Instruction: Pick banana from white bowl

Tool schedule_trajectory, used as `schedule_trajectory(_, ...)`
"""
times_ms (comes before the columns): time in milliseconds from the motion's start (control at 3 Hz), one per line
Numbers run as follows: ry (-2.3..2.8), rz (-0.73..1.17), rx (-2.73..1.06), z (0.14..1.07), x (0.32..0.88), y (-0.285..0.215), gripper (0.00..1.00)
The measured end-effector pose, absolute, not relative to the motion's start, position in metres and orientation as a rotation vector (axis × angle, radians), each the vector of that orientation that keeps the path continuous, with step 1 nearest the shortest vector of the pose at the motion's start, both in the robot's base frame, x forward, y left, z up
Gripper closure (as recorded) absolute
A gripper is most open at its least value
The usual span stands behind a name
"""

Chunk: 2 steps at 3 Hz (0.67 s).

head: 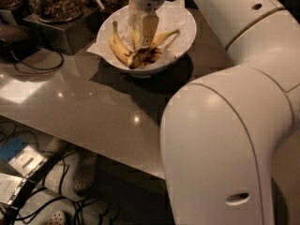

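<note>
The white bowl, lined with white paper, stands at the back of the grey table. It holds three bananas. The banana lies on the right, its thin stem pointing up-right and its dark bruised end low in the middle. A cleaner curved banana lies on the left. A shorter banana is partly hidden by the gripper. My gripper reaches down into the bowl from above, open, its fingers just left of the banana's yellow part and above the bruised end.
The grey table has its front edge running down to the right. Glass jars of nuts on a metal stand sit at the back left, with a dark cable beside them. My white arm fills the right side. Cables and shoes lie on the floor.
</note>
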<state>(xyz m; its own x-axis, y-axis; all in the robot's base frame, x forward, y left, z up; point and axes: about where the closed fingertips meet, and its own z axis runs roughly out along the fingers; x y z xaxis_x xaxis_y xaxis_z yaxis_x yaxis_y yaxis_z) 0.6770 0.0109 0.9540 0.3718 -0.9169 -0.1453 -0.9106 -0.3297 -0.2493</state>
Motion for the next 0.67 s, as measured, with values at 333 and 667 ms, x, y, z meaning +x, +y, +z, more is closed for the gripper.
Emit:
schedule_trajectory(333, 1.632, -0.050, -2.362, 0.9449, 0.6856, 0.0024, 0.41)
schedule_trajectory(667, 1.646, -0.060, -2.376, 0.9364, 0.6918, -0.0056, 0.42)
